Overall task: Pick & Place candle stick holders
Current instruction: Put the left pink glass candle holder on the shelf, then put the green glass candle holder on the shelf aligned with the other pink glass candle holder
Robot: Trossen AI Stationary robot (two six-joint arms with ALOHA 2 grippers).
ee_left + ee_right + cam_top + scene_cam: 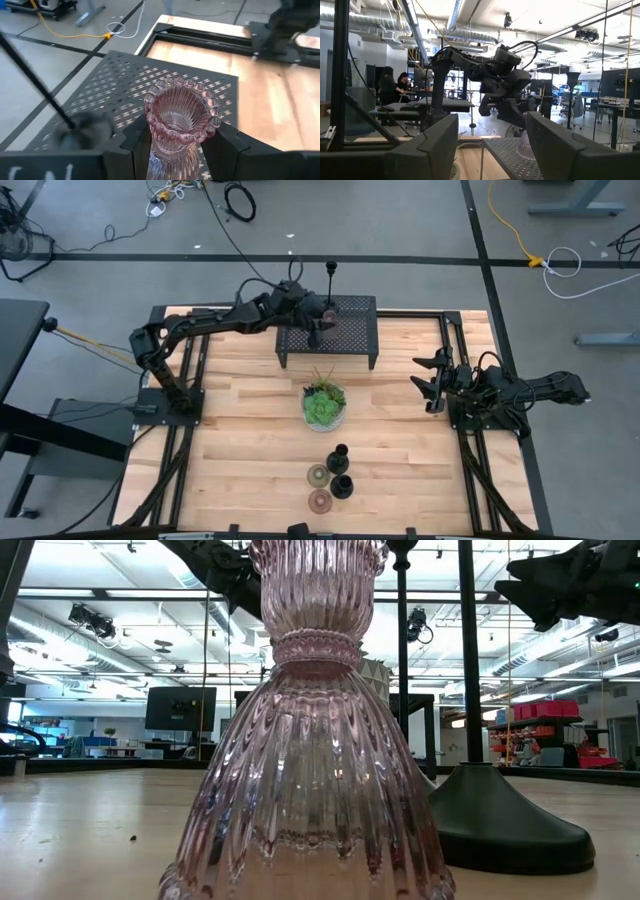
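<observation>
**Ribbed pink glass holder gripped over the mesh rack**

The left claw reaches over the black perforated metal rack at the far side of the wooden counter. Its two dark fingers are closed on the sides of a pink glass candle holder, a fluted piece with a beaded rim around its round cup, its base just above or on the rack's top; which, cannot be told. Beside it on the rack stands a black candlestick with a thin straight stem and a round flared base.

The right claw waits at the counter's right side, jaws spread wide and empty.

Near the counter's front edge sits the remaining cluster: two black candlesticks and two small round glass cups, close together. In the low view one ribbed, bell-shaped pink glass piece fills the foreground. A leafy green plant in a bowl stands mid-counter.
</observation>
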